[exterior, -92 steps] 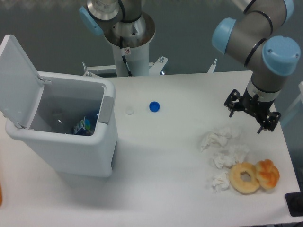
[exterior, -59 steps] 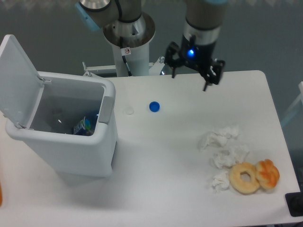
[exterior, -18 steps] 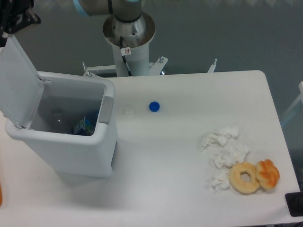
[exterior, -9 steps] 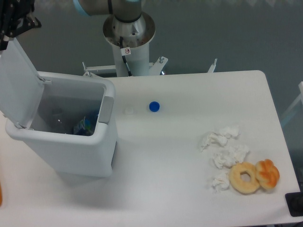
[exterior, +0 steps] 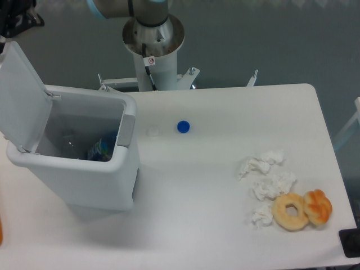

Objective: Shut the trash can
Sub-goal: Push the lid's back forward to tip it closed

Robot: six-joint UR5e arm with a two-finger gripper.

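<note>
White desk [exterior: 214, 185] carries the trash can [exterior: 84, 169], lid [exterior: 21, 95] upright; my hand [exterior: 17, 17] above its top edge, jaw state indiscernible. Light, stiff lid; push near free edge

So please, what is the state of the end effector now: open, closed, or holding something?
End effector: mostly cut off at the top left corner, so open or closed cannot be told; nothing visibly held.
</note>
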